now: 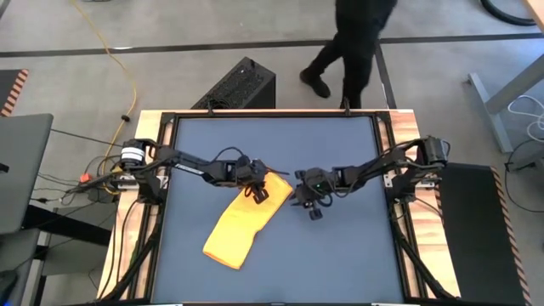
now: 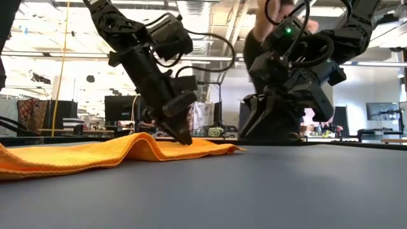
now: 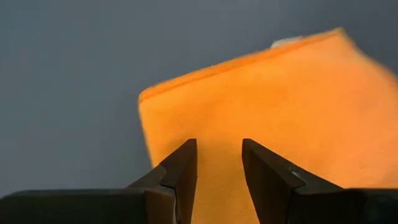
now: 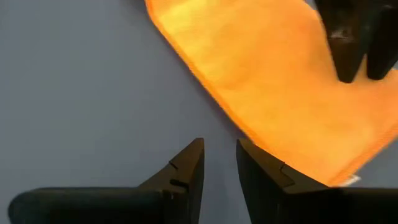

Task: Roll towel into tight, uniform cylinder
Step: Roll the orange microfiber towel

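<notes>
The yellow towel [image 1: 242, 223] lies as a folded strip, slanting from the table's middle toward the near left; it rests flat on the dark tabletop, with a low hump [image 2: 143, 138] near its far end. My left gripper [image 1: 257, 191] slants down over that far end [image 3: 280, 106], fingers open, with towel showing in the gap. My right gripper [image 1: 313, 208] stands open just right of the towel's far right corner [image 4: 348, 177], low over the bare table, with nothing between its fingers. My left gripper comes at the towel's far end [image 2: 191, 144] from above, slanting down from the table's left. Its fingertips [image 2: 184, 135] reach the cloth's top surface; whether they touch it I cannot tell. The towel stays flat on the table.
A person [image 1: 348, 42] walks on the floor beyond the table's far edge, next to a black box [image 1: 240, 85]. Bare tabletop [image 1: 340, 263] lies at the near right. A small white tag [image 3: 286, 42] shows at the towel's far corner.
</notes>
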Controlling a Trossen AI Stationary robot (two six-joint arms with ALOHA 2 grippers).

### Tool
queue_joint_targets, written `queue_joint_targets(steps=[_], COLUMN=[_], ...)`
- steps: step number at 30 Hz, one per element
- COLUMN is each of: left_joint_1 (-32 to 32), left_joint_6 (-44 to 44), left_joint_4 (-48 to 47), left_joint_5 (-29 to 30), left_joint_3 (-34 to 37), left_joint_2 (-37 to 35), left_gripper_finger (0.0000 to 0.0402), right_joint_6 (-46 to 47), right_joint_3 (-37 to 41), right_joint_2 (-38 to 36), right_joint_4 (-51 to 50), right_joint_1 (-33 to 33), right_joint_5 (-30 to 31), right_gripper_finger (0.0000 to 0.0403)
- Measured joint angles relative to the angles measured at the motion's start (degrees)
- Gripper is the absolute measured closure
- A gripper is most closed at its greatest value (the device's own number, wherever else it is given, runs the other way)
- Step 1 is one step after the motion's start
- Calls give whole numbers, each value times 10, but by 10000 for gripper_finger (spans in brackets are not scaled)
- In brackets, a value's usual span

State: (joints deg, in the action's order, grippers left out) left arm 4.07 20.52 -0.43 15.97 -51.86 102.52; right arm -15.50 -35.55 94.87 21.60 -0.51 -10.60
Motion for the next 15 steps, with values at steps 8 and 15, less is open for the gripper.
queue_joint_targets(steps=[8, 15], left_joint_1=[3, 2], left_joint_6=[2, 2], left_joint_4=[9, 2], left_joint_5=[-22, -28], left_joint_3=[-2, -3], left_joint_2=[35, 46], left_gripper_finger=[292, 292], right_joint_6=[0, -16], right_joint_3=[-6, -6], right_joint_2=[66, 49], right_joint_4=[60, 65], right_joint_1=[-18, -53], right_joint_5=[39, 81], right_gripper_finger=[281, 281])
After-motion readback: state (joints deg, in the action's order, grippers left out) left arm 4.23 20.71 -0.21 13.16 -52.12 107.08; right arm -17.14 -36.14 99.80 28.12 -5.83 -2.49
